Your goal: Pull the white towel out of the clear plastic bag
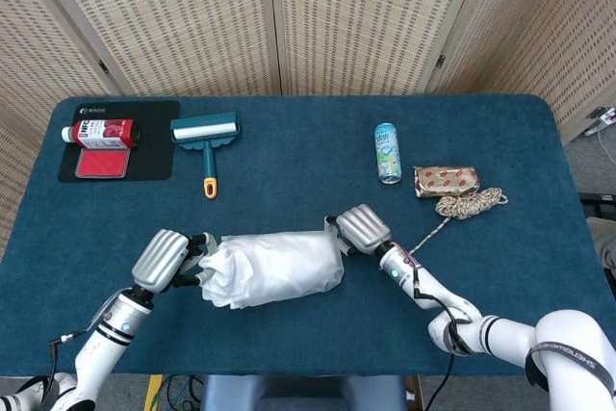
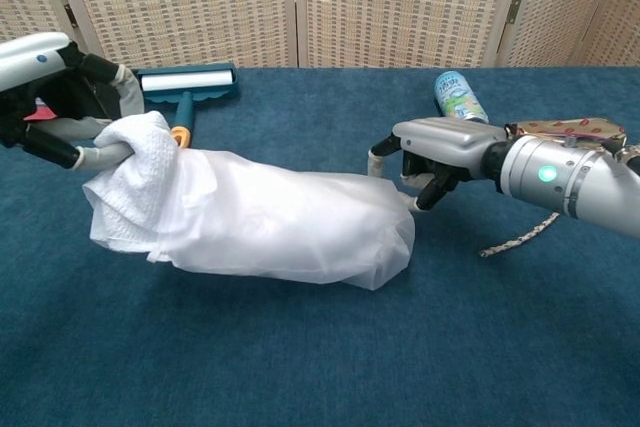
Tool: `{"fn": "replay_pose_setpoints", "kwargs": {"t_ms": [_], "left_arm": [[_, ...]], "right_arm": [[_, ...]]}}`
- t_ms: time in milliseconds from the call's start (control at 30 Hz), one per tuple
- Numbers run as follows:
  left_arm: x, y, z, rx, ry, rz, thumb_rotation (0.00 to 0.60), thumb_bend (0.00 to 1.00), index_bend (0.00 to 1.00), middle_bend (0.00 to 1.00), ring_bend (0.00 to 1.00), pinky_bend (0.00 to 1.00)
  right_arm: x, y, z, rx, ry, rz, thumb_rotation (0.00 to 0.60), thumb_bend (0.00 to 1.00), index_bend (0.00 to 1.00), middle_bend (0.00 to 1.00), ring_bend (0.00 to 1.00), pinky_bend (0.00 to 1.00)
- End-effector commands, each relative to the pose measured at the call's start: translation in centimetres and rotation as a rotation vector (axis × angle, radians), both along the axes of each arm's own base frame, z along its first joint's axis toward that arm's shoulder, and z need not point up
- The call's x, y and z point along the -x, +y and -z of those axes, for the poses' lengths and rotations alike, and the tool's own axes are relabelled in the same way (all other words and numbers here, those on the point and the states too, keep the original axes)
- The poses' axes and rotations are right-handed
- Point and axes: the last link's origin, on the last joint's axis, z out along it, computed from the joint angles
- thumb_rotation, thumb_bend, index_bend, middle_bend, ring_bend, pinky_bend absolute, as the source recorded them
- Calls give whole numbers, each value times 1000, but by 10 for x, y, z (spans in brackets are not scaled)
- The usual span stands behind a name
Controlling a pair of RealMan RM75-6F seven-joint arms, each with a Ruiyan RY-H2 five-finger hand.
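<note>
- Low in the middle of the head view, the white towel (image 1: 219, 271) lies mostly inside the clear plastic bag (image 1: 289, 262), one bunched end poking out of the mouth at the left.
- The left hand (image 2: 60, 97) grasps that exposed end.
- The right hand (image 2: 425, 152) sits at the bag's closed end, fingers curled against the plastic; whether it truly pinches the film I cannot tell.
- Risk: if the right hand only touches the bag, the bag will likely slide along the bench (image 1: 289, 170) with the towel.
- Risk: a pinch catching towel through the film would stall the pull.
</note>
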Motion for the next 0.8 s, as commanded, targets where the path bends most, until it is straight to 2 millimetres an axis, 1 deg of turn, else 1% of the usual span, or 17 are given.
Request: {"fn": "replay_pose_setpoints", "kwargs": {"t_ms": [33,133,233,433,633,800], "left_arm": [[0,0,-1,-1,1,-2,600,590,718,1000,920,987],[2,1,-1,-5,3,-7,600,591,718,1000,920,987],[6,2,-3,-13,7,-17,600,590,718,1000,920,987],[17,3,-8,-33,6,-50,600,590,718,1000,920,987],[25,6,-14,-54,10,-72,600,590,718,1000,920,987],[28,9,-20,-76,11,-83,600,590,718,1000,920,987]], "right_arm": [[0,0,1,-1,0,3,600,554,529,1000,1000,1000],[1,-1,-1,2,0,8,600,599,606,1000,1000,1000],[5,0,-5,15,1,14,600,602,629,1000,1000,1000],[18,0,-21,51,19,33,600,602,650,1000,1000,1000],[37,0,-43,98,74,53,600,602,653,1000,1000,1000],[54,0,-71,157,129,81,600,602,653,1000,1000,1000]]}}
